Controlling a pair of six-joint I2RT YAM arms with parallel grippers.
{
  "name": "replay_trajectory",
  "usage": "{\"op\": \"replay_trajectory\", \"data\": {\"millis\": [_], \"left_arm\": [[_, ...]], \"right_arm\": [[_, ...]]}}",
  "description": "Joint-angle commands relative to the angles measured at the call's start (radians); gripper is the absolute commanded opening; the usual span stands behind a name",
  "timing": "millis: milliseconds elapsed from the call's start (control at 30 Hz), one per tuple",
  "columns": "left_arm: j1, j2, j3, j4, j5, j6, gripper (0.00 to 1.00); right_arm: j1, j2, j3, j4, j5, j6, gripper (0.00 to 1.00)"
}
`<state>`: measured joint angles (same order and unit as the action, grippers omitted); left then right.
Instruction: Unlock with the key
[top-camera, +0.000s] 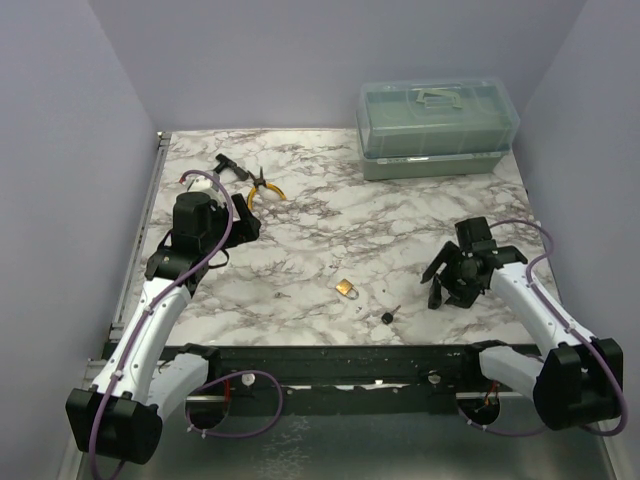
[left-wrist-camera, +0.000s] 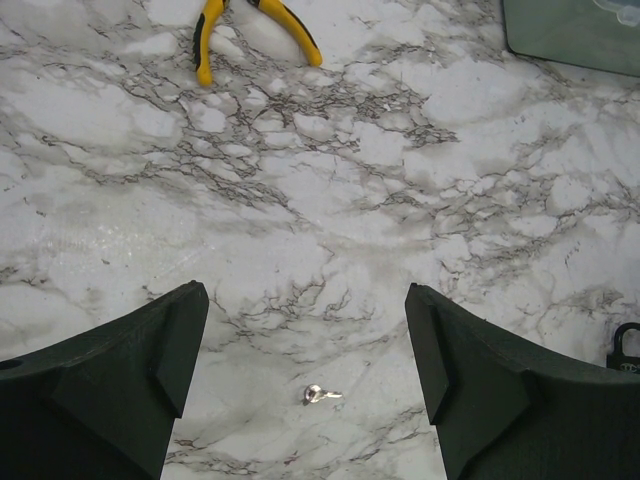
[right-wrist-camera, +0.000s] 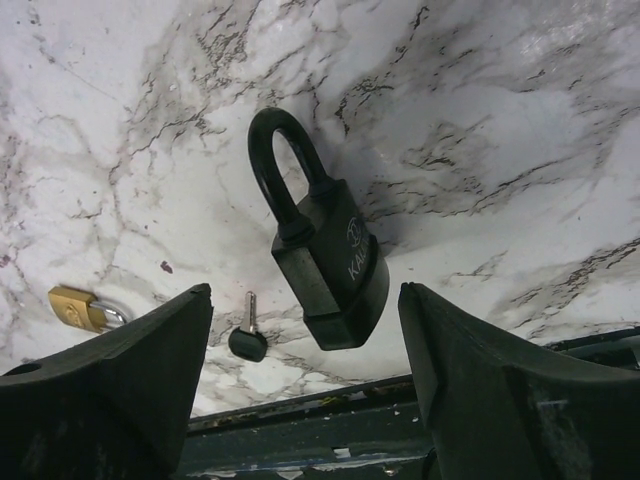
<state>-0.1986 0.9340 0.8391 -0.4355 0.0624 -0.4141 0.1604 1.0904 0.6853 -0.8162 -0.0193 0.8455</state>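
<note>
Marble table carries everything. Your left tool hangs wide open, holds nothing. Your right tool spread wide either side of black padlock, gaps show both sides, no grip; probably set to steady it. Brass padlock lies mid-table. Key lies flat on table well below left fingers, untouched.
</note>
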Motion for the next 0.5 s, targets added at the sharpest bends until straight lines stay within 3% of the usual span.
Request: {"op": "replay_trajectory", "data": {"millis": [0, 200, 367, 467], "left_arm": [[-0.004, -0.026, -0.009, 0.013, 0.016, -0.001, 0.87], [-0.009, -0.043, -0.014, 0.013, 0.014, 0.0, 0.87], [-0.014, -0.046, -0.013, 0.013, 0.015, -0.002, 0.87], [-0.018, -0.041, -0.013, 0.015, 0.03, -0.004, 0.78]], "right_arm": [[0.019, 0.032, -0.008, -0.019, 0.063, 0.03, 0.81], [0.025, 0.017, 0.014, -0.052, 0.068, 0.029, 0.85], [0.025, -0.009, 0.146, -0.133, 0.082, 0.004, 0.99], [0.025, -0.036, 0.25, -0.164, 0.064, -0.039, 1.0]]}}
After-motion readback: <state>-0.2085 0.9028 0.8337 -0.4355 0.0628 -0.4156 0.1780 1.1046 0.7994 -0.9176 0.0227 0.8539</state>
